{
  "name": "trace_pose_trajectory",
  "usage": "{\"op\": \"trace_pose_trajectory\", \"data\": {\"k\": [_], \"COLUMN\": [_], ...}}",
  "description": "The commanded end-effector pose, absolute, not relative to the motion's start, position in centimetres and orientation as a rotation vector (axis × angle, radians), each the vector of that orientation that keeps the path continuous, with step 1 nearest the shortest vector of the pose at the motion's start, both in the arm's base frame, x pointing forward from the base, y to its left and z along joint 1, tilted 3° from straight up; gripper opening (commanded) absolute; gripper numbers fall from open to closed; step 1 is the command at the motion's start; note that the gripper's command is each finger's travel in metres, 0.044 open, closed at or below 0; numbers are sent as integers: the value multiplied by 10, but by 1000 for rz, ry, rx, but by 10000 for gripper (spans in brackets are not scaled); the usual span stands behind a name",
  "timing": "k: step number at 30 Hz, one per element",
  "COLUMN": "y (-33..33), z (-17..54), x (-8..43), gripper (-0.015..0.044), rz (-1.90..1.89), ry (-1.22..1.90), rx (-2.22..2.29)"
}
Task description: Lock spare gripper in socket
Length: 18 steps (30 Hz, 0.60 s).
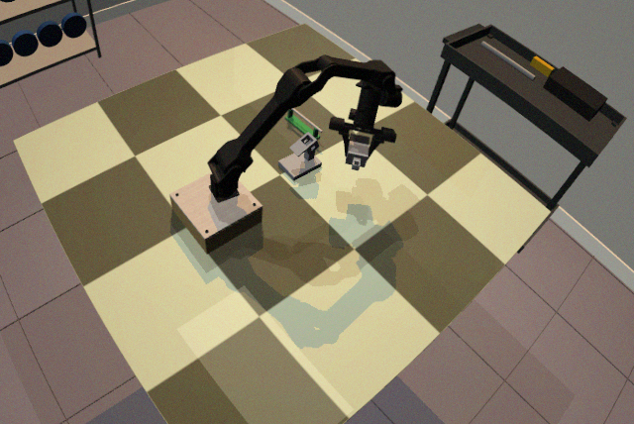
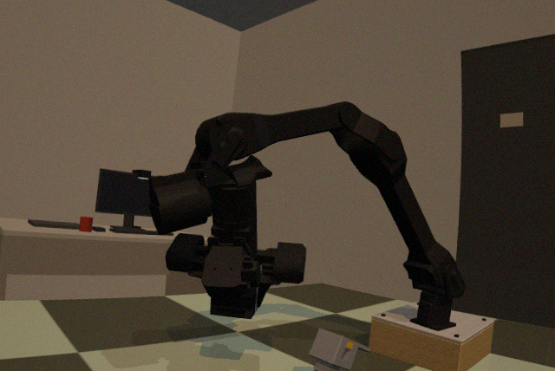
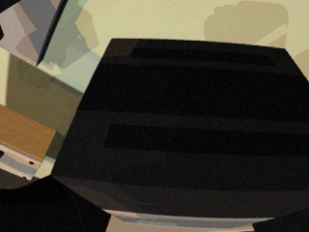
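Observation:
My gripper points down, shut on the spare gripper, and holds it above the table. The spare gripper is a pale grey block with a small square end facing down; in the wrist view only a pale strip shows between my dark fingers. The mount stands apart from it, toward the green holder, with a tilted grey socket open at the top. A yellow mark shows on the socket's side. I cannot make out whether the lock pin is in the socket.
A green holder with a pale rail lies behind the mount. The arm's wooden base block stands on the checkered table. A dark cart is beyond the table edge. A dark housing fills much of the wrist view.

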<state>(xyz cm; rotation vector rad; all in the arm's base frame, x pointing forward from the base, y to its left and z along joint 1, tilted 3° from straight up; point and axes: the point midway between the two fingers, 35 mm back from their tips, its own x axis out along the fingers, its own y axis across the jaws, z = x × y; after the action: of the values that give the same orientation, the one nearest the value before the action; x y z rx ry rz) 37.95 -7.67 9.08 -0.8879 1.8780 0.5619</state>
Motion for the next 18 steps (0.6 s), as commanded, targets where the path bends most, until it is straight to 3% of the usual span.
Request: {"op": "trace_pose_trajectory", "data": {"k": [1,18], "y": [-77,-52], "z": [91,98], "x": [379,367], "gripper": [0,0], "rz": [558,182], "ry": [1879,1901], "rx": [-887,-768]}}
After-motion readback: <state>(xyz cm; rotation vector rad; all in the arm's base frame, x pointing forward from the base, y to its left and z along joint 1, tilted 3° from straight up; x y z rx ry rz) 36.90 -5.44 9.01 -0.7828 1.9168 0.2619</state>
